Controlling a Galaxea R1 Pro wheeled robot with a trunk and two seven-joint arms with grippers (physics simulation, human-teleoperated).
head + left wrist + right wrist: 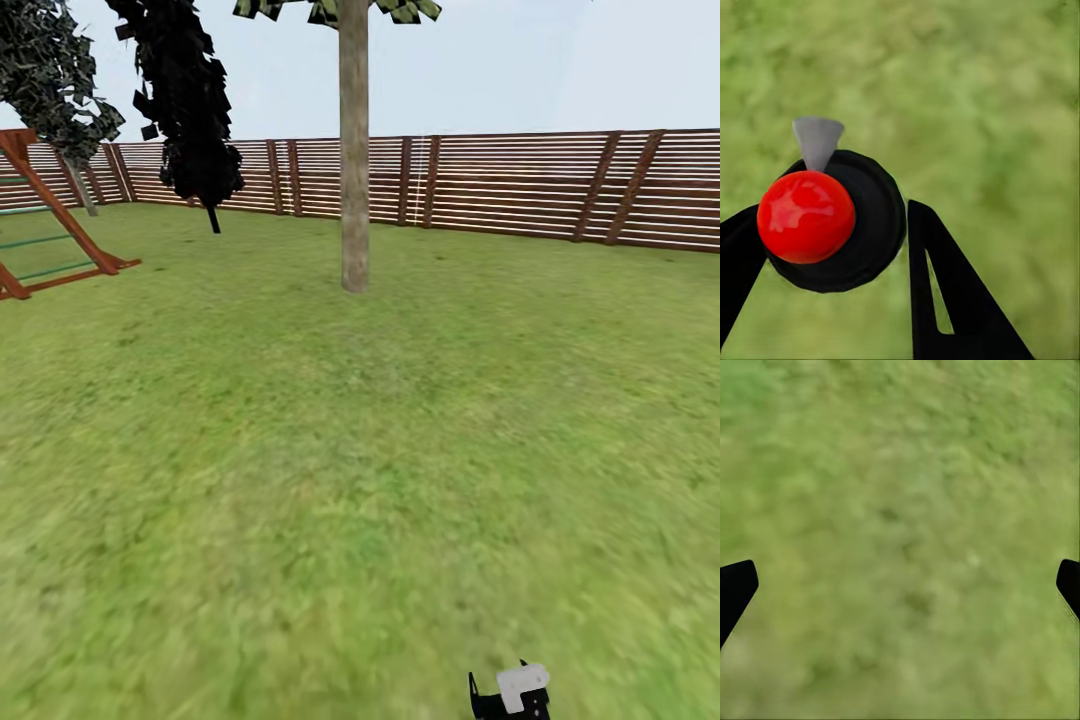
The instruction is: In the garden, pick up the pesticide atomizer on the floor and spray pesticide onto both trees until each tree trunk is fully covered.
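The right gripper [515, 692] is showing at the bottom edge of the head view, right of centre, its pale grey part sitting on a dark body that is running off the frame. In the left wrist view the pesticide atomizer [832, 221] is appearing from above as a round black body with a glossy red cap and a grey nozzle tip pointing away from the camera. The left gripper [832, 255] is pinching it: one black finger is pressing against the bottle's side at the frame edge, while the other finger [945, 292] is lying just beside the bottle's opposite flank; whether that finger is quite touching I cannot tell. Blurry green grass is lying under the bottle in that view.

The right gripper [900, 585] is standing spread wide, with only the two black fingertips [735, 589] peeking in at opposite edges of the right wrist view, nothing between them but the floor [900, 510] of mottled green grass.

Farther out in the head view, the tree trunk [353, 160] is rising straight from the lawn, mottled grey-brown, with a little jagged foliage at the top edge. The floor [300, 480] is stretching between the right gripper and the trunk, well apart. Behind the trunk a brown slatted fence [520, 185] is running across the view. To the left a thin-stemmed black-leaved tree [185, 100] is standing near the fence, and a red-brown wooden play frame [50, 235] is leaning at the left edge.
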